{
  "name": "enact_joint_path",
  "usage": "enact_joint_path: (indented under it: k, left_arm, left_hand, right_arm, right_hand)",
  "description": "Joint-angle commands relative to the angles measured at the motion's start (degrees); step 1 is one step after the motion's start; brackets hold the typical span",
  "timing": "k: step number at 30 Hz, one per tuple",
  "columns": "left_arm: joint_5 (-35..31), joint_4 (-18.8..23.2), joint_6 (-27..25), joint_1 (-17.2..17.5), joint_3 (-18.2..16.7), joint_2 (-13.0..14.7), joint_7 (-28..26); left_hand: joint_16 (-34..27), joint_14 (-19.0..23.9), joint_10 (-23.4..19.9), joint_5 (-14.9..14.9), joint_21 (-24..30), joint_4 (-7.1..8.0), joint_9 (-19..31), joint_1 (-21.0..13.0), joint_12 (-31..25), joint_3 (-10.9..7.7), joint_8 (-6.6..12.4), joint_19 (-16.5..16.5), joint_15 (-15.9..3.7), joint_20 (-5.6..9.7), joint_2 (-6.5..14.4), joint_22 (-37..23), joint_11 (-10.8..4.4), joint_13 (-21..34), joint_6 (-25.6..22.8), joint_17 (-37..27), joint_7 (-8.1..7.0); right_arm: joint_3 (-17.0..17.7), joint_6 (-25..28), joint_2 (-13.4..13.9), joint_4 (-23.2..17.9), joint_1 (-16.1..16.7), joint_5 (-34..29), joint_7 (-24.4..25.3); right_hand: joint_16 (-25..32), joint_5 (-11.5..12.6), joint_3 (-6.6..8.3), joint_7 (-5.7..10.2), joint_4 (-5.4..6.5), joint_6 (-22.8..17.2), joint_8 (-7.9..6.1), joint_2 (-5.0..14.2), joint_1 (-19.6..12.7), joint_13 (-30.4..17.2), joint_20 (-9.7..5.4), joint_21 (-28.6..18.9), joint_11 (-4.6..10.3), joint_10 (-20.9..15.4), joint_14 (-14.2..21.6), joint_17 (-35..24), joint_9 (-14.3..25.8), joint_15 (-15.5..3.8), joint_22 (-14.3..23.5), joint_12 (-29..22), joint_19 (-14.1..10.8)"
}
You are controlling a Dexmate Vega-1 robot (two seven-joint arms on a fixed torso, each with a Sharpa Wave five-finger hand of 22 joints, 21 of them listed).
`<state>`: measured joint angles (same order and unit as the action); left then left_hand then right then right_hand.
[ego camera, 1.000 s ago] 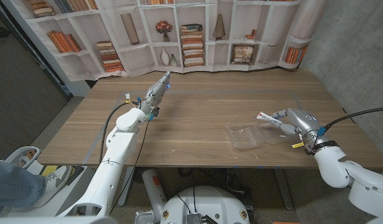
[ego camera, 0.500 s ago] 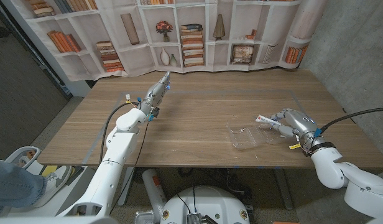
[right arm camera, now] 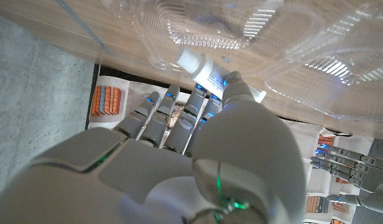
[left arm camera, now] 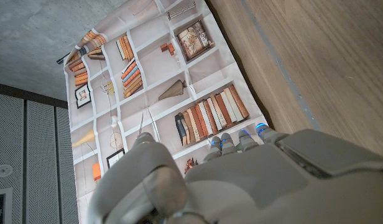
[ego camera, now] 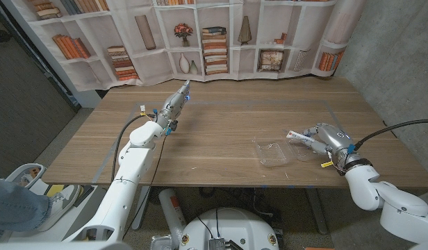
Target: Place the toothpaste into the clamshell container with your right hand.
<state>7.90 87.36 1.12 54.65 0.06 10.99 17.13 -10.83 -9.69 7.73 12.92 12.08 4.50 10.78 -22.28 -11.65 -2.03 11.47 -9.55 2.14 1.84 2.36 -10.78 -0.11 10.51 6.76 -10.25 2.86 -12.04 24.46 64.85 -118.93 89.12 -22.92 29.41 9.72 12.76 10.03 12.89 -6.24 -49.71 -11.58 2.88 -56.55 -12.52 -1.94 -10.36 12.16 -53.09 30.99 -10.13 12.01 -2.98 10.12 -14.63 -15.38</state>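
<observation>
One toothpaste [ego camera: 298, 136] (in right hand [ego camera: 328, 137]) — one clamshell container [ego camera: 281, 151].

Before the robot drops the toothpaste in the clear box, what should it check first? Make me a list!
1. Toothpaste held by the right robot hand: ok, fingers wrap it in the right wrist view.
2. Clamshell container lying open on the table: ok.
3. Toothpaste over the container's tray: cannot tell; its cap end is near the lid side.
4. Container empty: ok, nothing visible inside.
5. Left robot hand out of the way: ok, far across the table.
</observation>
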Motion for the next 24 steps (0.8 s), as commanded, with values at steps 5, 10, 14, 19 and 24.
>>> enact_joint_path:
  k: [5,10,14,19,24]
  left_arm:
    - [-0.25,-0.03,-0.23,-0.19,0.24,-0.18,0.04]
    - [-0.32,0.26,-0.41,-0.02,0.3,-0.17,-0.04]
    - [-0.39,0.53,-0.61,0.23,0.37,-0.16,-0.15]
    - [-0.32,0.29,-0.64,0.15,0.44,-0.21,-0.05]
    - [-0.4,0.14,-0.56,-0.13,0.55,-0.18,0.04]
  left_hand:
    - [0.01,-2.22,0.31,-0.01,0.07,-0.08,0.1,-0.23,-0.06,0.4,0.0,-5.13,0.52,0.56,0.56,-0.15,-0.09,0.3,-0.05,-0.35,0.35]
    - [0.0,-2.21,0.29,-0.01,0.07,-0.09,0.1,-0.25,-0.07,0.44,0.0,-5.13,0.5,0.55,0.58,-0.15,-0.04,0.3,-0.06,-0.35,0.36]
    - [-0.01,-2.2,0.31,-0.01,0.07,-0.09,0.1,-0.26,-0.06,0.48,-0.02,-5.12,0.45,0.57,0.6,-0.15,0.02,0.3,-0.03,-0.35,0.36]
    - [0.0,-2.22,0.34,-0.02,0.08,-0.1,0.1,-0.28,-0.05,0.52,-0.02,-5.11,0.49,0.56,0.62,-0.15,-0.03,0.3,-0.04,-0.35,0.33]
    - [0.0,-2.22,0.33,-0.02,0.08,-0.1,0.1,-0.29,-0.05,0.56,-0.01,-5.11,0.43,0.56,0.64,-0.15,-0.09,0.3,-0.06,-0.35,0.38]
  right_arm:
    - [-3.61,4.93,1.69,0.39,-2.02,2.65,0.55]
    - [-4.4,5.6,2.28,0.3,-2.56,3.82,0.63]
    - [-5.33,5.92,2.59,0.36,-3.25,4.29,0.91]
    - [-6.3,6.69,3.4,-0.01,-3.81,4.78,0.84]
    - [-6.52,7.21,4.03,-0.45,-3.74,5.6,1.55]
  right_hand:
    - [0.34,0.5,-0.33,-0.06,0.21,0.39,0.36,-0.03,0.22,-0.05,-0.2,-0.31,0.0,0.3,-0.46,-0.05,0.12,-3.61,0.17,0.12,0.18]
    - [0.34,0.6,-0.43,-0.09,0.28,1.12,0.55,-0.07,0.44,0.1,-0.18,-0.43,-0.01,1.22,-1.01,-0.07,0.1,-3.27,0.16,0.57,0.17]
    - [0.37,0.68,-0.59,-0.11,0.36,1.82,0.71,-0.19,0.71,0.21,0.02,-0.48,-0.04,2.07,-1.36,-0.08,0.08,-2.99,0.17,0.95,0.26]
    - [0.49,0.85,-1.06,-0.13,0.69,3.02,0.91,-0.57,1.6,0.4,0.37,-0.5,-0.13,3.47,-1.76,-0.12,0.04,-2.42,0.18,1.54,0.62]
    - [0.48,1.11,-1.67,-0.15,1.16,4.49,1.02,-0.99,2.81,0.55,0.9,-0.48,-0.13,5.41,-2.65,-0.17,-0.01,-1.74,0.19,2.2,1.19]
